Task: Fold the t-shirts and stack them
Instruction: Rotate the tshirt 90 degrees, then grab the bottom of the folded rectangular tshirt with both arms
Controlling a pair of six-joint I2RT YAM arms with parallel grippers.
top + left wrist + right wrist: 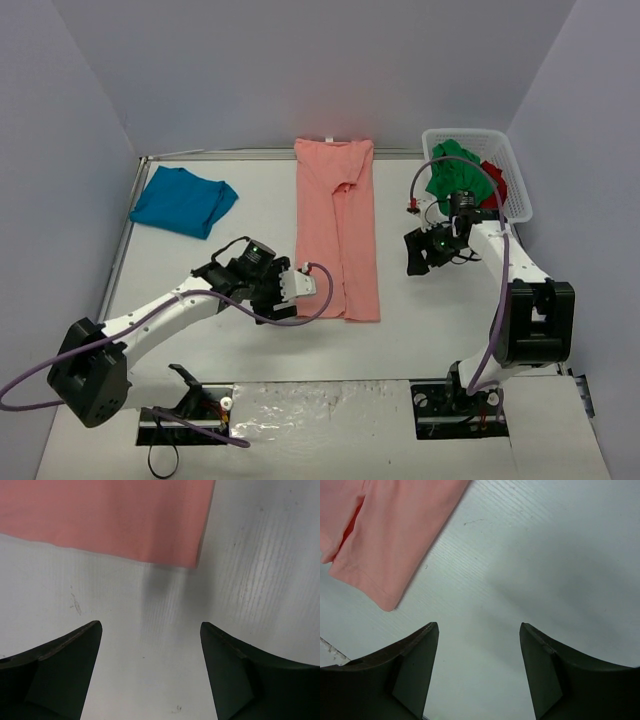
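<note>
A salmon-pink t-shirt [337,230] lies folded into a long narrow strip down the middle of the table. A teal-blue t-shirt [183,200] sits folded at the far left. My left gripper [302,287] is open just left of the pink strip's near end. In the left wrist view the pink shirt's [110,515] corner lies ahead of the left gripper [150,625], with only bare table between the fingers. My right gripper [418,255] hangs open over bare table to the right of the strip. The right wrist view has the pink shirt [385,535] at upper left, apart from the right gripper [478,625].
A white mesh basket [462,134] stands at the back right, holding a green shirt [455,180] and a red shirt [493,185]. Grey walls close in the table on the left, back and right.
</note>
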